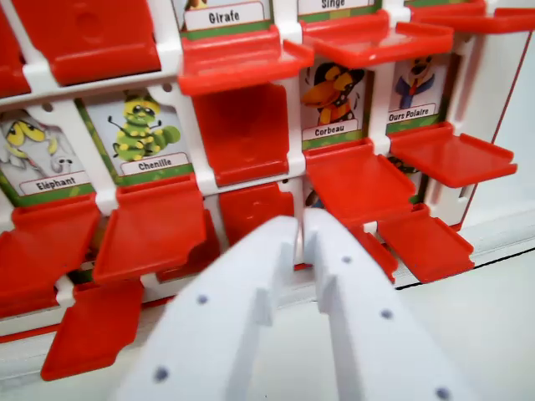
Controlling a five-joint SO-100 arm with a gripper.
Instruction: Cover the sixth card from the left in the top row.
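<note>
The white gripper (299,230) fills the lower middle of the wrist view, its two fingers nearly pressed together with only a thin slit between them and nothing pinched; the tips sit right at the lower edge of the game board (167,50), in front of a shut red flap (251,209). Room here is tight — red flaps (351,180) folded outward jut on both sides of the tips, one just to the wrist view's right and another (150,230) to the left, so the fingers stand in a narrow lane between flap edges. Above the tips a covered cell (242,134) shows plain red. Open cards carry readable labels: "Eléphant" (38,154) and "Chenille" (142,138) on the wrist view's left, "Corbeau" (332,104) and "Ours Polaire" (414,92) on the right, and in the row above, "Girafe" (224,15) and "Singe" (334,5), partly cut off by the frame. Which card counts as sixth from the left in the top row cannot be told from this close view. The board's right edge meets a pale tabletop (493,309) — the only open ground.
</note>
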